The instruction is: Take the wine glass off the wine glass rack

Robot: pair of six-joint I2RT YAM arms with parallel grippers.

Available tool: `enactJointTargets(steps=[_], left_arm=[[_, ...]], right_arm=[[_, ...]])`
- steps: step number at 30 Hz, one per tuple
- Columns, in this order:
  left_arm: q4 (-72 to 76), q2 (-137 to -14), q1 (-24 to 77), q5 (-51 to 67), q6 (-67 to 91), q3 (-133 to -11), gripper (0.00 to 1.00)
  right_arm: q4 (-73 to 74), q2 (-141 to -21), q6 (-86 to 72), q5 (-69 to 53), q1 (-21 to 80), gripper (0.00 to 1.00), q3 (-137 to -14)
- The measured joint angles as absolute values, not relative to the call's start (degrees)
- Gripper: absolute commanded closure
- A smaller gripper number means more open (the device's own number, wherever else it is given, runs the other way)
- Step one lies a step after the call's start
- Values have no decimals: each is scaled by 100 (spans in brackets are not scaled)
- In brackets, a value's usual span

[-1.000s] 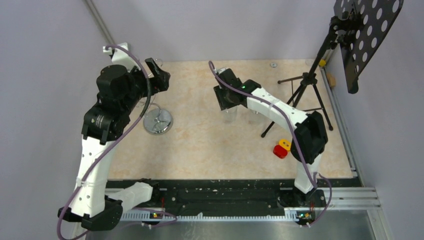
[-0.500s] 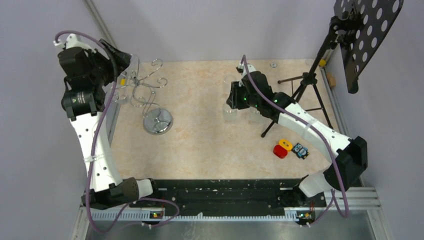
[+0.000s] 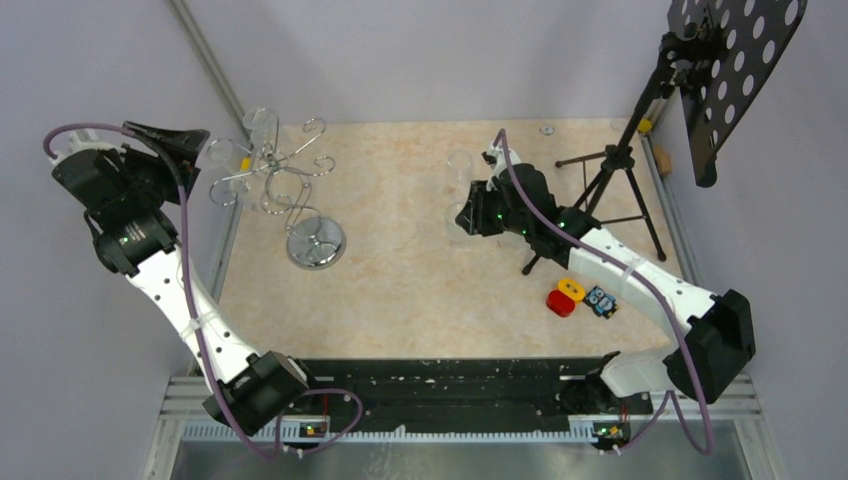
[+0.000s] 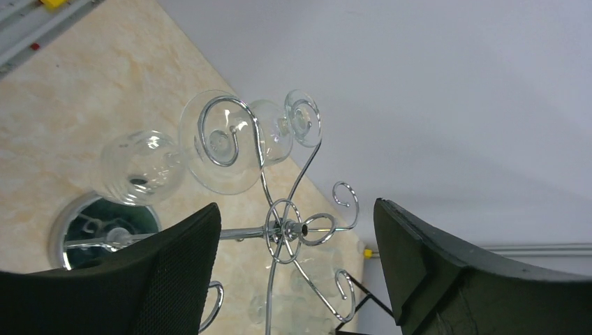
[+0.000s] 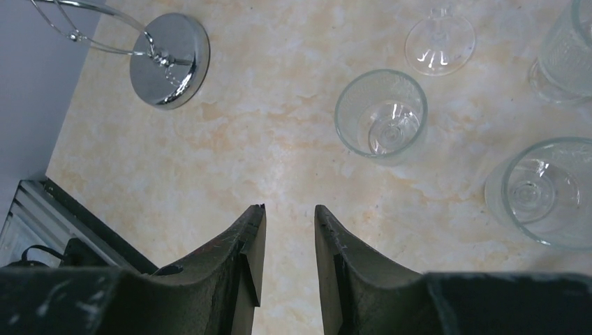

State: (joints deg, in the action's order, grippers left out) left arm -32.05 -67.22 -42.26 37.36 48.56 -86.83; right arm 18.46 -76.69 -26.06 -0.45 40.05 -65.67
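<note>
**Wine glasses on the rack, both grippers empty**

Left gripper (image 4: 293, 209): fingers spread wide, nothing between them. It sits just left of the wine glass rack (image 3: 288, 180), up at the height of the rack's curled arms and pointed at them. In the left wrist view the rack's central hub lines up with the gap between the fingers. No contact with wire or glass is visible.

Two glasses hang upside down from the rack's curled arms, on the side facing the left gripper.
- Nearer wine glass (image 4: 139, 167): its foot is caught in a spiral curl and its bowl points toward the rack's mirrored base (image 4: 98, 234).
- Farther wine glass (image 4: 271, 136): it hangs just behind the nearer one, on another arm of the rack.
- Neither one is gripped.

Right gripper (image 5: 288, 209): fingers drawn close, with a narrow gap between them and nothing in it. It is well to the right of the rack, above the table (image 3: 400, 290), pointing left and slanting down.

Loose glassware stands on the table under and beyond the right gripper, all to the right of the rack's base.
- A clear tumbler (image 5: 380, 115) is closest to the rack.
- A wider glass (image 5: 541, 188) sits at the frame edge.
- A ribbed glass (image 5: 569, 49) is cut off by the frame.
- I can't tell which way up the small round glass piece (image 5: 440, 35) is.

The black tripod music stand (image 3: 610, 185) is farther right of the rack, past the right arm. The red-and-yellow block (image 3: 563, 297) is also right of the rack, toward the arm bases.
</note>
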Motion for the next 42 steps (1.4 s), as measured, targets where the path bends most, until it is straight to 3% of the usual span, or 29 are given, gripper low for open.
enactJointTargets(steps=[7, 15, 23, 31, 42], left_arm=[[-2718, -6814, -4388, 4150, 5415, -8285, 20], [-2906, -6814, -4388, 3557, 5190, -8283, 23], [-3173, -7142, -4202, 3081, 4772, -8444, 40], [-3236, -7631, -3986, 3006, 4541, -8510, 39], [-3140, -7712, -3852, 3006, 4525, -8508, 64]], right_arm=[[1531, -7500, -2620, -145, 4005, 67, -6034], [1219, -7456, -2609, -156, 4005, 68, -5658], [1013, -7424, -2604, -119, 4005, 69, -5544], [829, -7426, -2622, -123, 4005, 69, -5387], [792, -7428, -2622, -123, 4005, 69, -5369]])
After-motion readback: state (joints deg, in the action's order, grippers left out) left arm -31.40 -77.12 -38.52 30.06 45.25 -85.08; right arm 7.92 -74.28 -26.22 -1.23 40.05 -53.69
